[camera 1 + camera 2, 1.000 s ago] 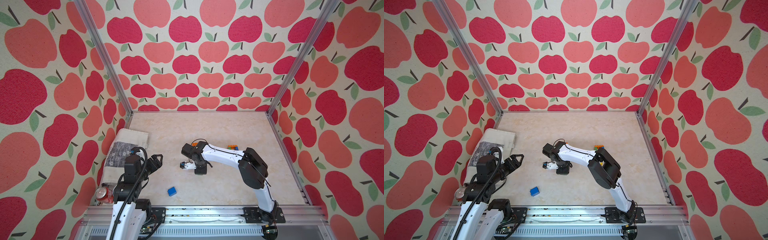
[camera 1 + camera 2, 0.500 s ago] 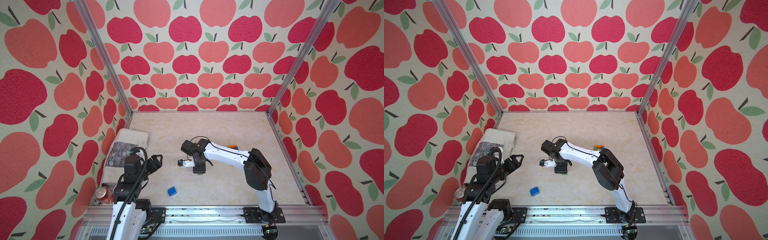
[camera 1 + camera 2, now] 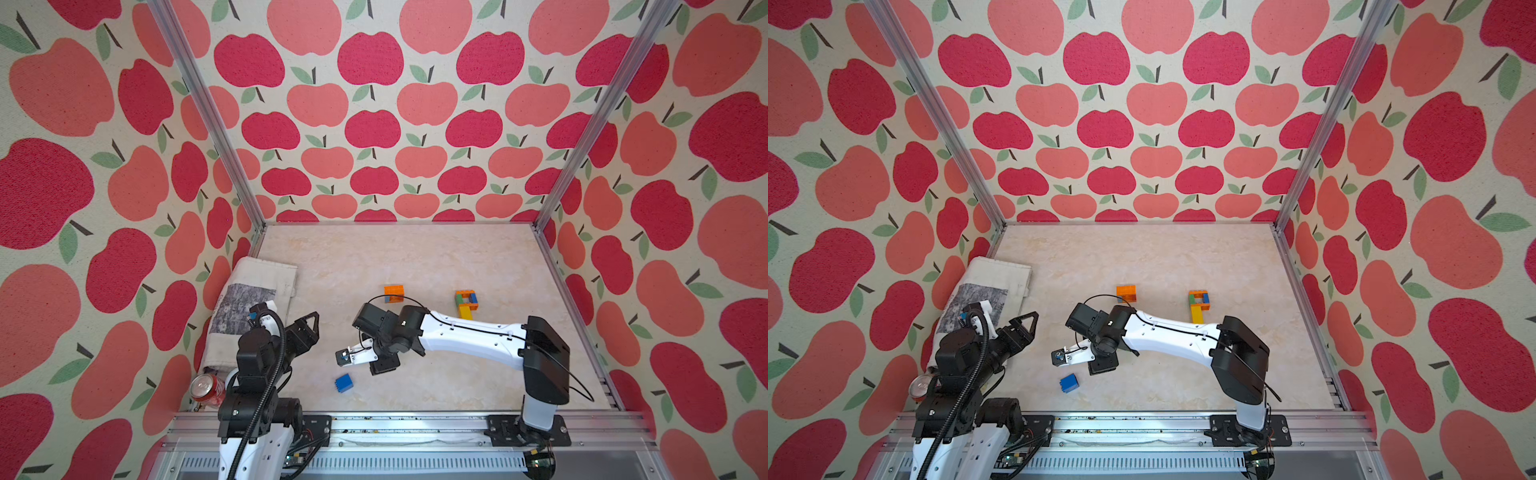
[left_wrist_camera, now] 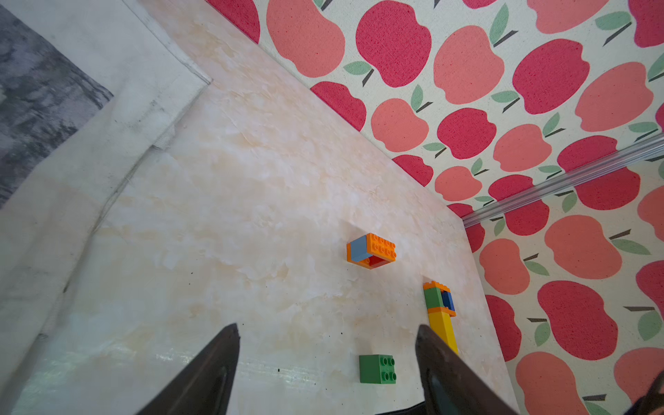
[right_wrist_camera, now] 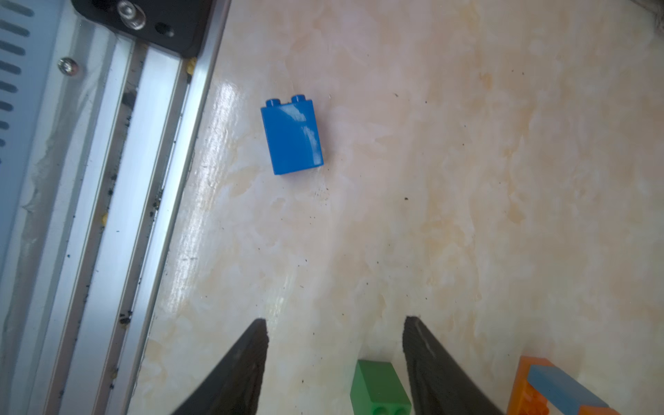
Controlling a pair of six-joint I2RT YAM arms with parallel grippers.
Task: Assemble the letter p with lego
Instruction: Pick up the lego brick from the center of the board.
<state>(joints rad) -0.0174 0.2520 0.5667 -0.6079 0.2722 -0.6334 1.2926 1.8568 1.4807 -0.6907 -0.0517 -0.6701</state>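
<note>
Near the front of the desk [image 3: 415,257], the right pincer [image 5: 335,319] has spread its jaws since a second ago, with a green brick [image 5: 381,390] on the desk between them. Its arm has drawn nearer the front, uncovering the orange-and-light-blue block [image 3: 393,293] beside the green, orange and yellow build [image 3: 466,304]. The blue brick [image 3: 343,382] and the wide-open, empty left pincer [image 4: 327,327] are unchanged.

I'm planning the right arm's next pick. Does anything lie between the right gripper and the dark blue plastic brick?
Nothing visible does: only bare marbled tabletop lies between the right gripper and the dark blue plastic brick. The squarish green plastic brick sits back between its open jaws, behind their tips.
</note>
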